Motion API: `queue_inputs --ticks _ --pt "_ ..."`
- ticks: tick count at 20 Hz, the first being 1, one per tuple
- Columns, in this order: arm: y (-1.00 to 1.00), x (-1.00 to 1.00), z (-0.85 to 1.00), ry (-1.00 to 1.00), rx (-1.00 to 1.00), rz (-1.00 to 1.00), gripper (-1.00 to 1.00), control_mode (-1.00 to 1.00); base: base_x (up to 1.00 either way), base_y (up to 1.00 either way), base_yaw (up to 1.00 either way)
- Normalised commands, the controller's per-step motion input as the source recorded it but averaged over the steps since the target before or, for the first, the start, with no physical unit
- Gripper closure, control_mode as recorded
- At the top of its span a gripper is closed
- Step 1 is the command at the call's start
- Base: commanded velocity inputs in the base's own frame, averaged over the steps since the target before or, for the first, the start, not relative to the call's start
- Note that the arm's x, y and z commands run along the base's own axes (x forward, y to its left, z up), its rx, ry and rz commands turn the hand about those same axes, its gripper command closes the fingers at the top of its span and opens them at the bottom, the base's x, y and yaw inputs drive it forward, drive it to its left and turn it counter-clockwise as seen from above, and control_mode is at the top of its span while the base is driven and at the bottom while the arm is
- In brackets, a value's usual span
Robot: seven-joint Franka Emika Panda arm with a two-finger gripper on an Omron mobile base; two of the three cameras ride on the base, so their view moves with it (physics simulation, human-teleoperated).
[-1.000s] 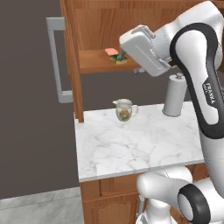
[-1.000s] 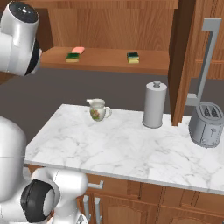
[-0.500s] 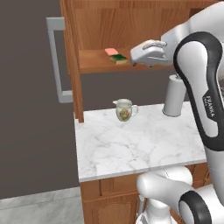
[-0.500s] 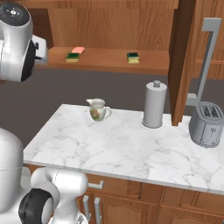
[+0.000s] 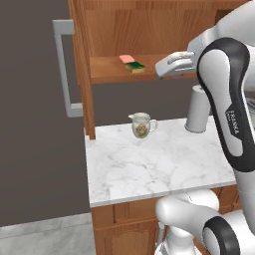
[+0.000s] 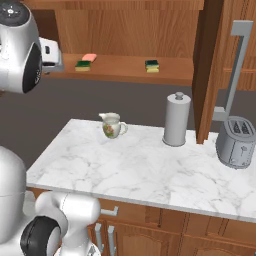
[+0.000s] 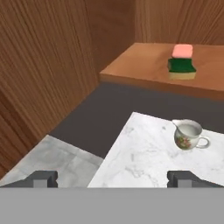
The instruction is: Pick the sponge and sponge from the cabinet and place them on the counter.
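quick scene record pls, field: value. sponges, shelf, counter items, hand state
left sponge: on cabinet shelf, beside pink block
right sponge: on the shelf, apart from the first
counter: floral jug, paper towel roll, toaster; no sponge on it
hand: open, holding nothing, aimed toward left sponge
cabinet door: open

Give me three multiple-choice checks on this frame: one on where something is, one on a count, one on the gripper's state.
1. Where is the floral jug?
A on the shelf
B on the counter
C on the toaster

2. How many sponges lie on the cabinet shelf?
A one
B two
C four

3. The gripper is:
A open, empty
B shut on a sponge
C shut on the jug

Answers:
1 B, it stands on the marble.
2 B, one sponge beside the pink block, another sponge further right.
3 A, fingertips wide apart, nothing between.
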Motion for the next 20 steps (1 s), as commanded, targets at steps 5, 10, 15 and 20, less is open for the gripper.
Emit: queue_inputs --ticks 5,10,15,20 --pt "-0.08 0.17 0.14 0.19 0.0 -0.08 -1.0 -1.0 0.0 0.0 0.0" --pt "-0.02 0.11 0.0 -0.06 -0.06 -0.02 -1.0 -1.0 0.0 0.0 0.0" --pt "-0.04 0.0 -0.18 -0.26 -0.09 0.0 -1.0 -1.0 0.0 0.0 0.0" --pt "-0.15 0.02 -0.29 -0.19 -0.09 0.0 -1.0 -1.0 0.0 0.0 0.0"
